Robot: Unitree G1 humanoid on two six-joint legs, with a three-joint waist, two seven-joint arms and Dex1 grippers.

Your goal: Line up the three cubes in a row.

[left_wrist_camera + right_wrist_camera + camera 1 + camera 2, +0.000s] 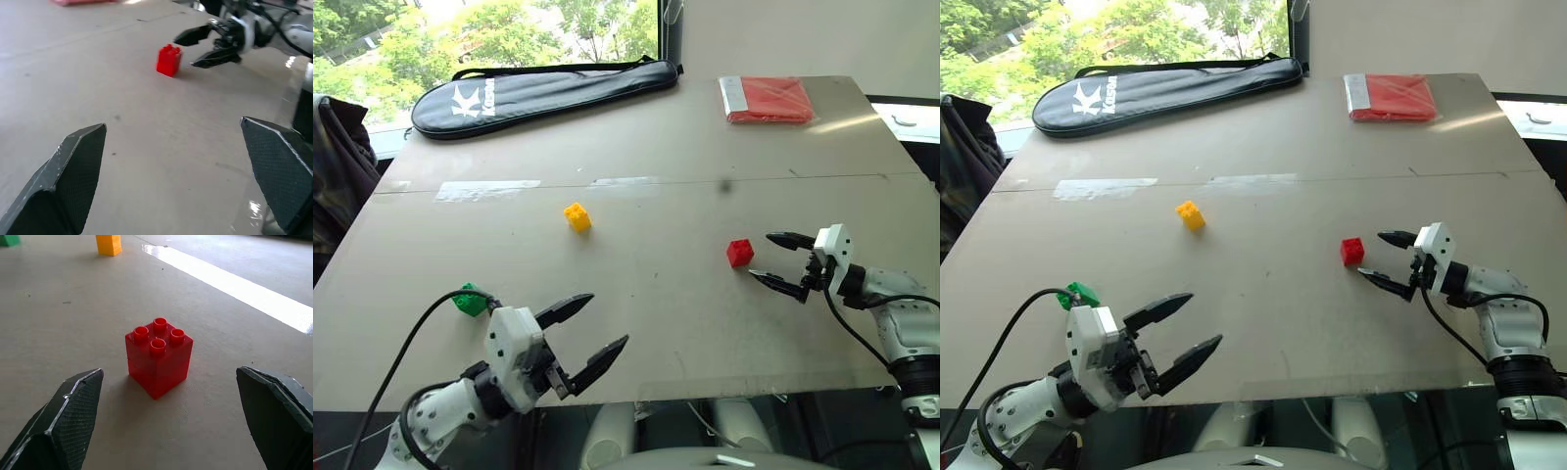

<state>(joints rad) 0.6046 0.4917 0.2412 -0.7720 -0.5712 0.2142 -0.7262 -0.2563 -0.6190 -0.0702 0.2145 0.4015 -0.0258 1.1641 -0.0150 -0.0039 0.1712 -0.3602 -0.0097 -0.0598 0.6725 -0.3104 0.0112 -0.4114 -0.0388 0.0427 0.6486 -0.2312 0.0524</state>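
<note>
Grey table (pixel 656 323); window (pixel 489 34) beyond; trees outside.

This is looking like an office or a lab room. A wide grey table (pixel 636 313) is standing by a big window (pixel 489 29) with green trees outside, and a black racket bag (pixel 543 93) and a flat red packet (pixel 769 100) are lying on it.

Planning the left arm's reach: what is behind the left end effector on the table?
The green cube sits just behind the left end effector, partly covered by its cable and white housing; some of its studs can be seen.
</note>
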